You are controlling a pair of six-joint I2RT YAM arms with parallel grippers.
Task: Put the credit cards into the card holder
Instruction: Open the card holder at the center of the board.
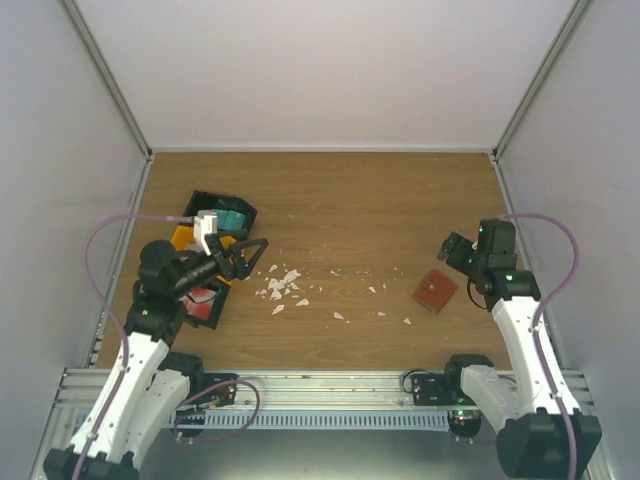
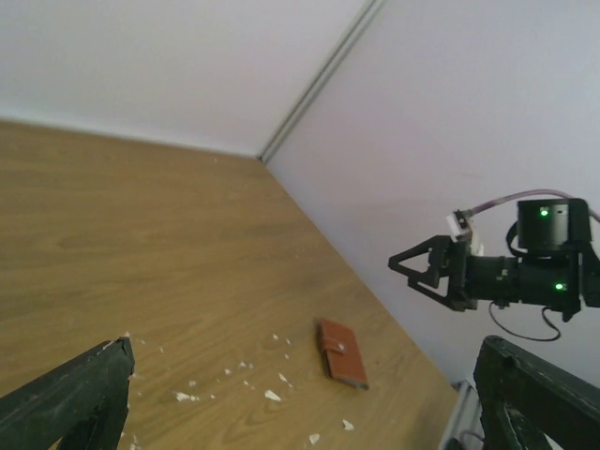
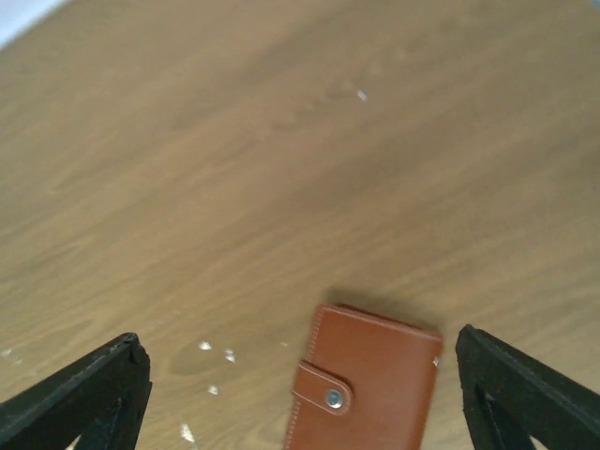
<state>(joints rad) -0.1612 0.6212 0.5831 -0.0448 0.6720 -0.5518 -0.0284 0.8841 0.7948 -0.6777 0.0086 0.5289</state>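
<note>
The card holder is a reddish-brown snap-tab wallet lying shut on the wooden table at the right. My right gripper hovers just behind it, open and empty. In the right wrist view the card holder lies between and below the spread fingers. A teal credit card and a red one sit in the black-and-orange tray at the left. My left gripper hangs open and empty beside that tray, facing right. Its wrist view shows the card holder far off.
Small white scraps lie scattered across the middle of the table. White walls close in the table at the back and on both sides. A metal rail runs along the near edge. The right gripper shows in the left wrist view.
</note>
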